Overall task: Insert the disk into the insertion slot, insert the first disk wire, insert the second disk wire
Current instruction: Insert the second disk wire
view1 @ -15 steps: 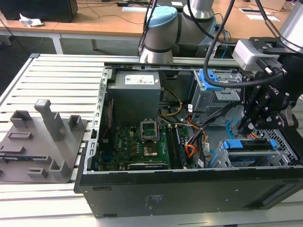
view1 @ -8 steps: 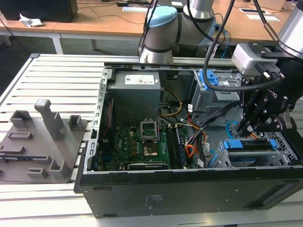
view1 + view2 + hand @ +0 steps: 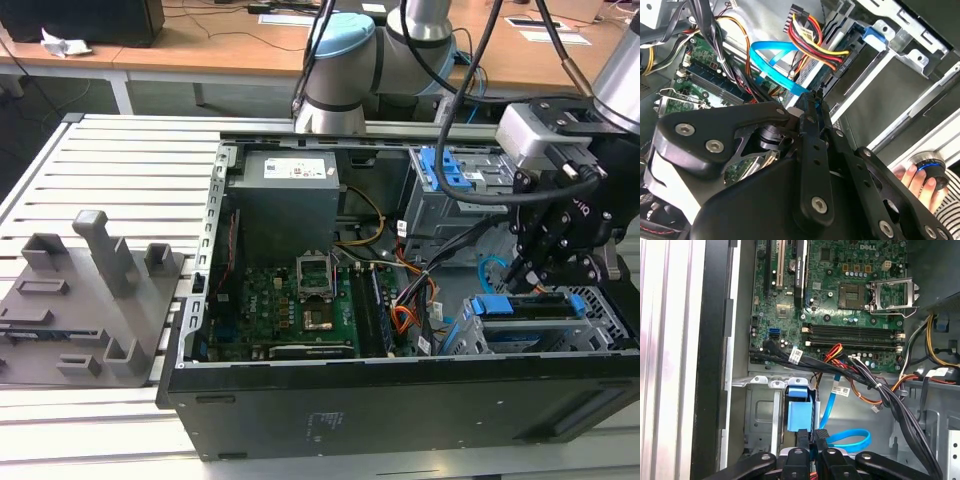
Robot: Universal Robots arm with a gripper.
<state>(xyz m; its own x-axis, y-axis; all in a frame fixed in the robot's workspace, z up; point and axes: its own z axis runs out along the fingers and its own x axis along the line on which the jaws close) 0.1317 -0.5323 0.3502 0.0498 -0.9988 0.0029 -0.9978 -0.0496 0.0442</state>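
The disk [image 3: 527, 335], with blue side rails, lies inside the insertion slot [image 3: 605, 305], the grey perforated cage at the case's front on the exterior view's right. My gripper [image 3: 528, 268] hangs just above the cage's inner end. In the first wrist view the gripper [image 3: 810, 442] is shut on a small dark plug [image 3: 821, 434] at the end of a blue flat disk wire [image 3: 852, 440], beside the disk's blue tab [image 3: 800, 415]. The second wrist view shows the same blue wire [image 3: 772, 62] running into the fingertips [image 3: 810, 107]. Thin red-orange wires [image 3: 834, 351] cross the motherboard's edge.
A red, yellow and black wire bundle [image 3: 812, 42] with a dark connector hangs near the cage. The taller cage with the blue latch [image 3: 450, 170] stands behind it. The motherboard [image 3: 290, 300] covers part of the case floor. A hand [image 3: 917, 180] rests on a knob. A grey fixture [image 3: 90, 300] sits outside the case.
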